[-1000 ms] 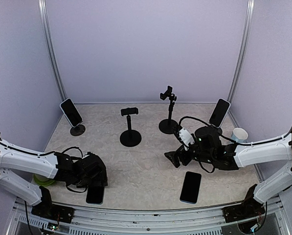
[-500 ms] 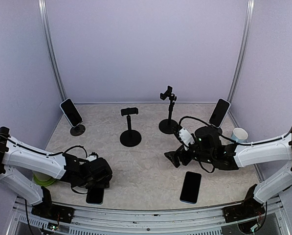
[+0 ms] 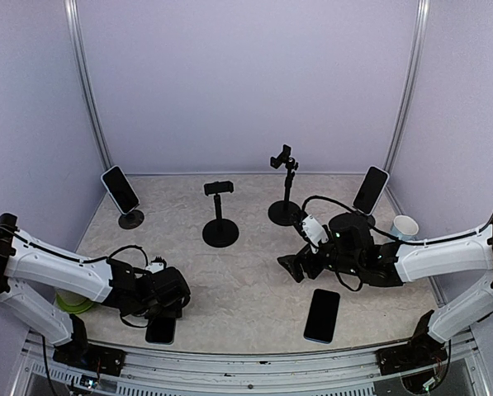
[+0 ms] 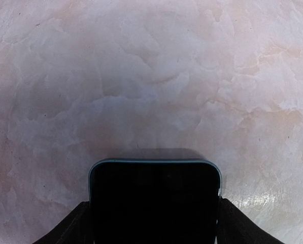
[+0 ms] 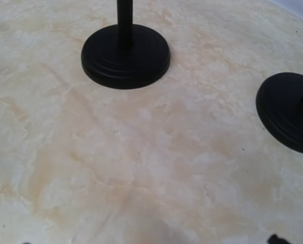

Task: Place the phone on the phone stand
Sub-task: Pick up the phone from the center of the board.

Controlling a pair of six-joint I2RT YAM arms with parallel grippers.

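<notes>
One glossy, round-cornered black phone on mottled, perhaps stone, table

Pale lilac walls, marbled beige tabletop, silver corner poles, soft even light

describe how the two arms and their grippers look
The left arm and right arm are smooth white tubes with black joints. The left gripper and right gripper are black and blocky, each with a small white part at the wrist. Thin black cables loop by each wrist. No markings are readable.
</notes>
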